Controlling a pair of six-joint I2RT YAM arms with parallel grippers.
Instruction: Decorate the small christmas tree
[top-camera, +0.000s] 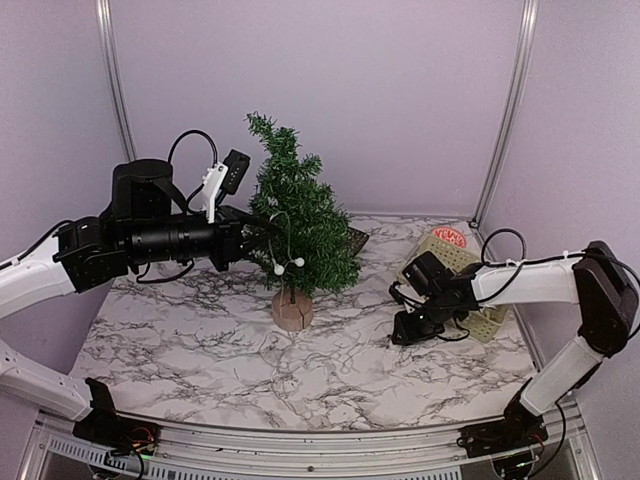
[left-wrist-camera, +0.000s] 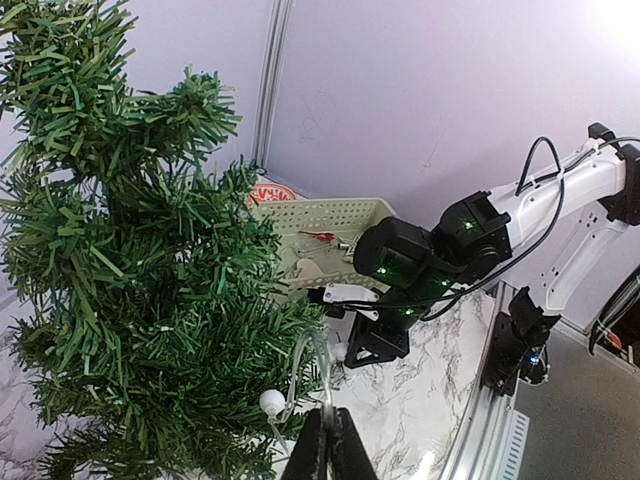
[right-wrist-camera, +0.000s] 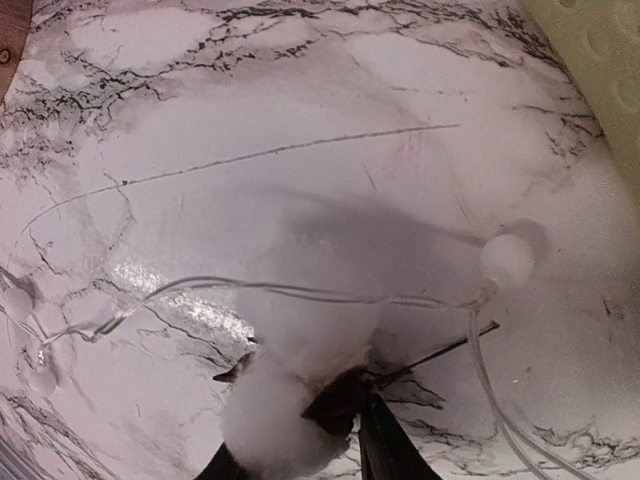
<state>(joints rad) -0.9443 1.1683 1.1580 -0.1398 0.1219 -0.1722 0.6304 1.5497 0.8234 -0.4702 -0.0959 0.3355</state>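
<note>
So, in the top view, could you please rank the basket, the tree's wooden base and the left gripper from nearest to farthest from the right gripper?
1. Basket, right beside the right gripper, on its right.
2. Wooden base of the small christmas tree, farther left.
3. Left gripper, up in the branches, farthest left.

Pale lilac walls (top-camera: 320, 90) are enclosing a white marble-patterned table (top-camera: 200, 350). Metal posts (top-camera: 508, 110) are standing at the rear corners.
</note>
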